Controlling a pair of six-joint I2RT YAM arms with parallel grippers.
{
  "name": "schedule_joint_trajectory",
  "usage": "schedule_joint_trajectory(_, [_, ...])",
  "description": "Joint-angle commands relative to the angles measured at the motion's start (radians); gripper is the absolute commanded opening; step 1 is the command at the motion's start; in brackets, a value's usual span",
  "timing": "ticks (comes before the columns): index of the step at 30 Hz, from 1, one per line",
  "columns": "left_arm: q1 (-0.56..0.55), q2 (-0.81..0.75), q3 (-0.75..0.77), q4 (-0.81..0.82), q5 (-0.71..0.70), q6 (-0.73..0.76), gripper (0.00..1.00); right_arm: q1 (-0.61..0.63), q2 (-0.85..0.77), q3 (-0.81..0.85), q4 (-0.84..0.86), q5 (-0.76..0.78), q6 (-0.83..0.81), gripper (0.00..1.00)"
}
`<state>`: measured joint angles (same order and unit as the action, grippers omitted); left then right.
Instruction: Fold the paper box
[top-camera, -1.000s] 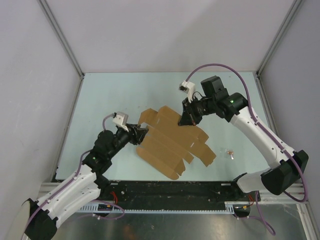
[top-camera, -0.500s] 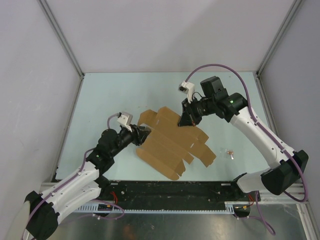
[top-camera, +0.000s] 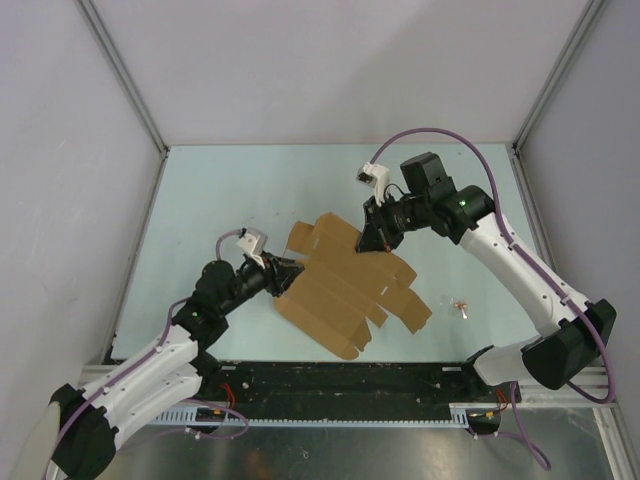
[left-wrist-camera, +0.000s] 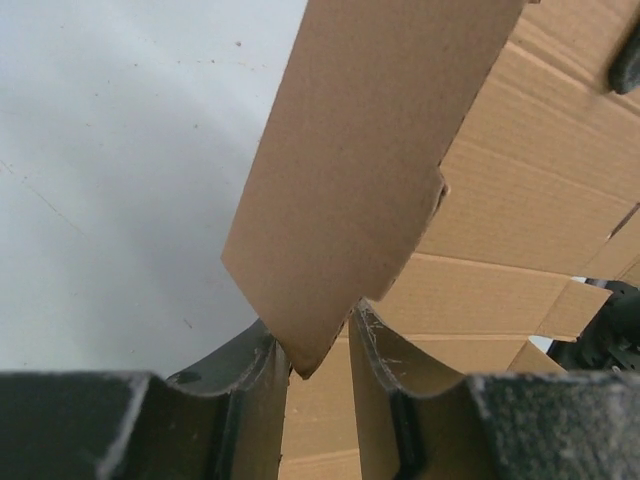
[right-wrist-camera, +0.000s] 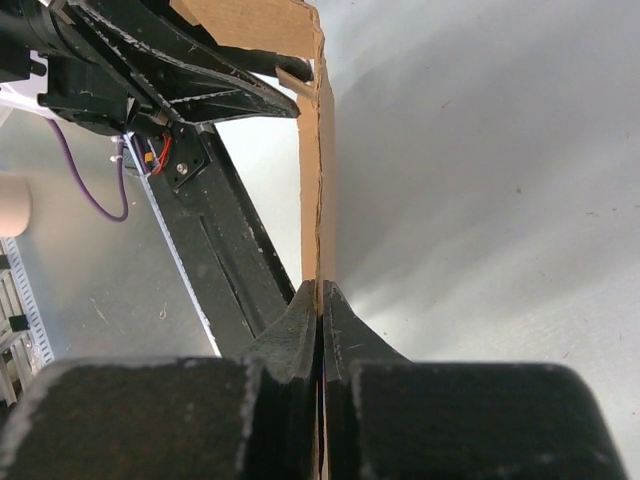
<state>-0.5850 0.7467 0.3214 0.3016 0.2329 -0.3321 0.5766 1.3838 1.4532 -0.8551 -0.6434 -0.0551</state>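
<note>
The paper box (top-camera: 345, 285) is a flat brown die-cut sheet held up over mid-table by my right gripper, with its far left flap (top-camera: 303, 238) tilted up. My left gripper (top-camera: 284, 273) is at the sheet's left edge. In the left wrist view the raised flap (left-wrist-camera: 350, 180) has its lower corner between the fingers of my left gripper (left-wrist-camera: 318, 340), which pinch it. My right gripper (top-camera: 372, 240) is at the sheet's far edge. In the right wrist view my right gripper (right-wrist-camera: 320, 290) is shut on the thin cardboard edge (right-wrist-camera: 318, 180), held edge-on.
A small reddish bit (top-camera: 461, 305) lies on the pale table (top-camera: 220, 200) right of the sheet. Grey walls enclose the far and side edges. The black rail (top-camera: 350, 385) runs along the near edge. My left arm (right-wrist-camera: 170, 70) shows in the right wrist view.
My left gripper has moved right to the sheet's left edge, and the far left flap has tipped up and inward. The right gripper has kept its grip in place.
</note>
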Motion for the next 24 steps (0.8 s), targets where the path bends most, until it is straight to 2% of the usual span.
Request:
schedule_joint_trajectory(1, [-0.003,-0.032,-0.018,0.056,0.060,-0.033,0.34,0.005,0.008,-0.001,0.022,-0.012,0.017,0.00])
schedule_joint_trajectory(18, [-0.013,-0.035,-0.068,0.131,0.097,-0.110,0.33,0.011,0.029,-0.004,0.045,-0.019,0.031,0.00])
schedule_joint_trajectory(24, [-0.026,0.006,-0.068,0.166,0.091,-0.119,0.33,0.029,0.029,-0.005,0.047,-0.024,0.032,0.00])
